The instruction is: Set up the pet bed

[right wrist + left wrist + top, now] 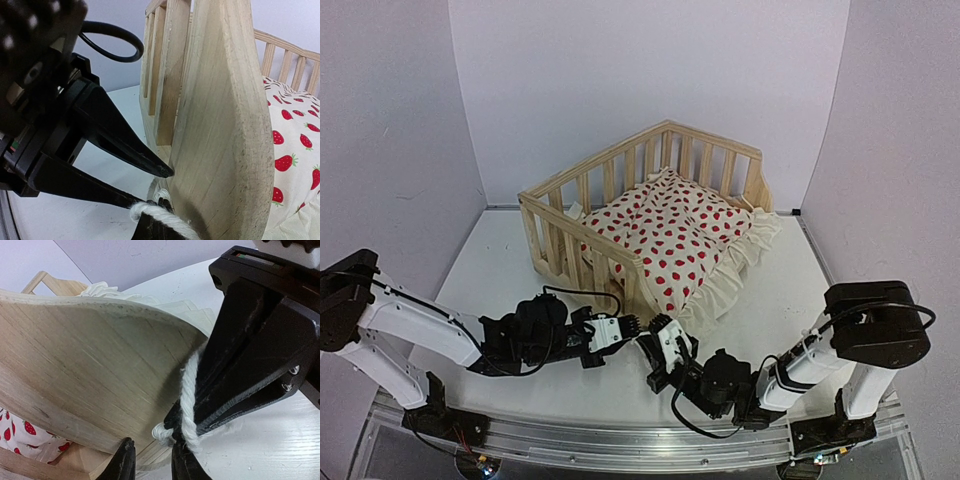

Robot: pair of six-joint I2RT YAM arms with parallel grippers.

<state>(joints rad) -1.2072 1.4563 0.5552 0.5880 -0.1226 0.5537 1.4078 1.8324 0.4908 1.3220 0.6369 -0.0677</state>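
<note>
From above. In the middle of the white tabletop, the pet bed, turned with one corner toward the arms. Red-dotted cushion inside, ruffle spilling out over the open side, toward the right arm. Both tools low down at that near corner: left tool on its left side, right tool on its right, tips almost touching. Bed just behind them both, away from the arm bases.

From the left wrist. Big pale end board filling the left of the view. White tie string running up and down along the board's round edge. Right tool clamped shut on that string, low down. Small curl of string just under the board, right by the pinch. Left tool's own fingers at the bottom, apart, with nothing seen between them. Curl just ahead of them and a bit up.

From the right wrist. Same end board standing tall, slats behind it, cushion to the right. String lying across the right tool's own tip at the bottom. Left tool's two fingers apart like a beak, pointing at the curl, one tip at the board's edge, the other down by the string.

Likely step: tying the cushion to the frame. Left tool nearer the loose curl. Next grab probably straight ahead, across the string, not along it.
</note>
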